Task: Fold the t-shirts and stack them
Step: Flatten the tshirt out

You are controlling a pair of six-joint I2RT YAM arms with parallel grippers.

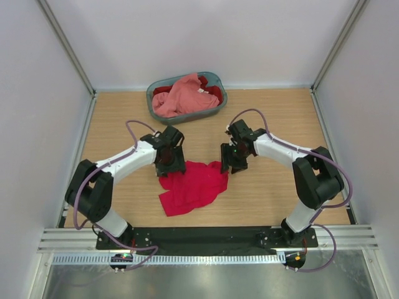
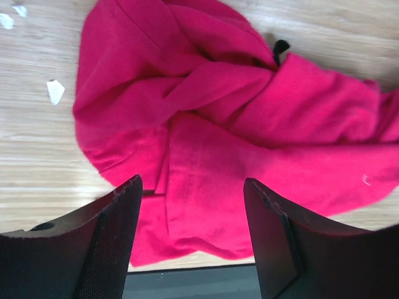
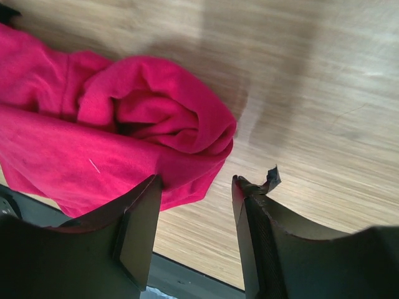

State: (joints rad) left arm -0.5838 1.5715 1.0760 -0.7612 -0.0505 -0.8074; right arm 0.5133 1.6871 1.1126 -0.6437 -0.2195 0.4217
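Your crimson t-shirt (image 1: 190,187) is crumpled on the table (image 1: 280,199), near centre, between the two arms. It's bunched and twisted, not flat.

Your left gripper (image 1: 169,163) sits over the shirt's far-left edge. Its fingers (image 2: 115,237) are apart in the left wrist view. The cloth lies in the gap below them and nothing is clamped.

Your right gripper (image 1: 232,161) is at the shirt's far-right corner. The jaws are apart there too. From the right wrist view, a rolled fold of the shirt lies just beside one finger (image 3: 140,230). The gap between the tips shows mostly bare wood. The other finger is over the table only, apart from the cloth. I can't tell whether either gripper's tips touch the fabric.

The salmon pink t-shirt (image 1: 181,96) is heaped in the basket (image 1: 187,117) at the far edge of the table. The darker red t-shirt (image 1: 214,91) shows beneath it, along the basket's right side. Both are well apart from the grippers.

A few small white scraps (image 2: 55,90) lie on the wood beside the crimson shirt.
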